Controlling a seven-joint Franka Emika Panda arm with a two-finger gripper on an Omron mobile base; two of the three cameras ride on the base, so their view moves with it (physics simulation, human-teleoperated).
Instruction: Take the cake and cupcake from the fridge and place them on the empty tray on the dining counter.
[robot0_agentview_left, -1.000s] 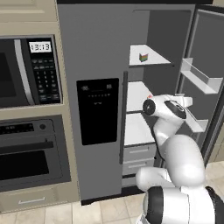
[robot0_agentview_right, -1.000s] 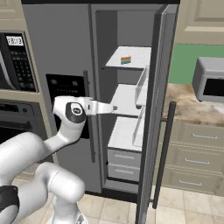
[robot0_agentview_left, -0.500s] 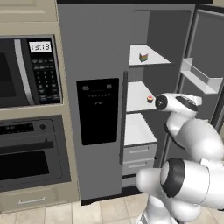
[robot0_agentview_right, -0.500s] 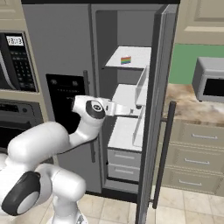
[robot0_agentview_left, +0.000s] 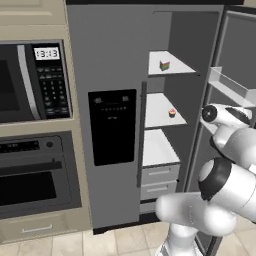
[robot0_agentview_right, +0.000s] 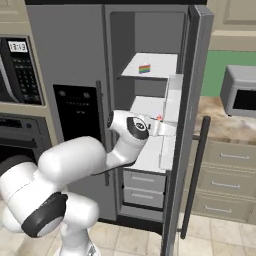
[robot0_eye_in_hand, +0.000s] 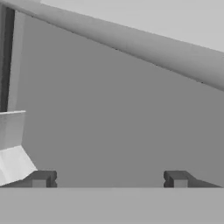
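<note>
The cake (robot0_agentview_left: 164, 65) sits on the top white shelf of the fridge (robot0_agentview_left: 110, 125), near the front edge of that shelf, and its rainbow layers face the camera in the right base view. One shelf lower stands the cupcake (robot0_agentview_left: 172, 113), small, with pink frosting, toward the right part of the middle shelf. Both sweets are untouched and well apart from each other, one above the other. The right door of the fridge is swung open and shows its door bins (robot0_agentview_left: 231, 86); the left door is closed and carries the black dispenser panel (robot0_agentview_left: 113, 126). Under the shelves there are grey drawers (robot0_agentview_left: 159, 176). The white arm reaches toward the inner side of the open right door at the height of the middle shelf, and in the right base view its wrist hides most of the cupcake. The gripper (robot0_eye_in_hand: 109, 178) is released: in the hand view its two dark fingertips (robot0_eye_in_hand: 41, 179) stand wide apart with nothing between them, facing the plain grey inner side of the door. To the left of the fridge a microwave (robot0_agentview_left: 31, 82) is built in above an oven (robot0_agentview_left: 35, 182).
</note>
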